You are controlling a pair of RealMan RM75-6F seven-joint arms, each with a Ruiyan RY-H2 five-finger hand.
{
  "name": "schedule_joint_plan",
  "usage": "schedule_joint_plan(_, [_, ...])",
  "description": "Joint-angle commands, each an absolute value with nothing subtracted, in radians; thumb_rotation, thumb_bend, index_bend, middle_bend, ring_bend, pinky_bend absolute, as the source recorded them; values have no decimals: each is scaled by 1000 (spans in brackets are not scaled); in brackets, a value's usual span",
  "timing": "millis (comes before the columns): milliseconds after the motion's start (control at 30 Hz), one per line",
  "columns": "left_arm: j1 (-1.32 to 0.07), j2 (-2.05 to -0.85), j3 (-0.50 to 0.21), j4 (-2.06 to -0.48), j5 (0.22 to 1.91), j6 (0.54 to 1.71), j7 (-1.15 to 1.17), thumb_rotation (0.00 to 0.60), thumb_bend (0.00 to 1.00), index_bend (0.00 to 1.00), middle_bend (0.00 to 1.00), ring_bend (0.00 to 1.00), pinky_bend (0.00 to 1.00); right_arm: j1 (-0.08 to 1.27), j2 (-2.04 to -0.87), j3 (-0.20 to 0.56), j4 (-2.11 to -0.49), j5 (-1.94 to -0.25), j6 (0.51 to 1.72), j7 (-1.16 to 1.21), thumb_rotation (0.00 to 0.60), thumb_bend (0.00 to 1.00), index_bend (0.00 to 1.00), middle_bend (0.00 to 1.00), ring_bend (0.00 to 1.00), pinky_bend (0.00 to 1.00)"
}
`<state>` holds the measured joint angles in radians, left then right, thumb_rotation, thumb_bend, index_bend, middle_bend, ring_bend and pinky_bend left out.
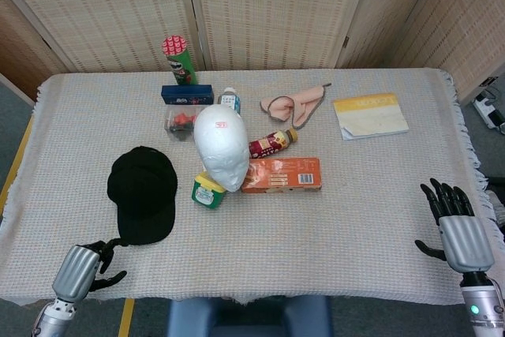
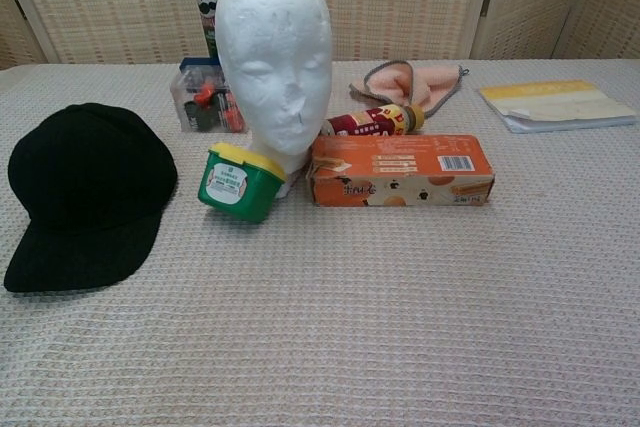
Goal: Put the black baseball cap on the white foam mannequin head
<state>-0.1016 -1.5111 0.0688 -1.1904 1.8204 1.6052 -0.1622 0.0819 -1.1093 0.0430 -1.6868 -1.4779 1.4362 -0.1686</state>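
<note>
Head view is showing the cap (image 1: 142,192) lying flat on the table (image 1: 355,219), crown toward the far side and brim pointing at the near edge, just left of the foam head (image 1: 221,146). Nothing is holding it. That brim-forward lie is handing the left hand (image 1: 82,267) an easy place to take hold, and the left hand is sitting at the near edge, just short of the brim and apart from it, with its dark fingers curling inward; whether they are fully closed I cannot tell, but nothing is in them. The right hand (image 1: 458,226) is hanging off the near right corner, well apart from everything, fingers spread and holding nothing.

Chest view is showing the foam head (image 2: 274,57) standing upright and facing the robot, so the cap (image 2: 85,192) will probably have to be lifted, carried rightward and lowered over the crown with the brim staying forward.

Open cloth is stretching along the whole near strip and the right half, giving both arms free room. Around the foam head it is tighter: a green tub (image 1: 208,191) is leaning against its base on the near left, an orange box (image 1: 281,174) is lying just to its right, a small bottle (image 1: 272,144) is sitting behind that, and a clear case (image 1: 181,123) is resting at its far left. Coming in from above looks safer than sweeping low, since a low sweep could knock the tub or tip the light foam head.
</note>
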Motion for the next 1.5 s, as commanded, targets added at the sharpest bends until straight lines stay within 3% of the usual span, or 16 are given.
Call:
schedule_joint_plan(33, [-140,-1703,71,-951,1887,1657,-212,600,154,489,1000,872,1000,83,-1104,41,-1680,-1489,1437,-146,600,0,0,0,0,0])
schedule_joint_plan(200, [-165,-1821,53,-768,1875,1680,-246,600,223,524,1000,962,1000,85,-1100,42,-1681,-1476,1426,-147,600,1,0,0,0,0])
schedule_joint_plan(467, [-211,-1996,25,-461,1846,1747,-296,600,257,521,1000,977,1000,94,-1088,38,-1696,-1445,1387,-161,600,3,0,0,0,0])
schedule_joint_plan(733, [-247,-2082,25,-268,1804,1733,-303,600,259,512,1000,979,1000,98,-1082,40,-1704,-1432,1375,-166,600,6,0,0,0,0])
schedule_joint_plan(1500, [-247,-2098,76,-162,1745,1672,-269,600,295,501,1000,979,1000,102,-1079,35,-1712,-1432,1369,-166,600,35,0,0,0,0])
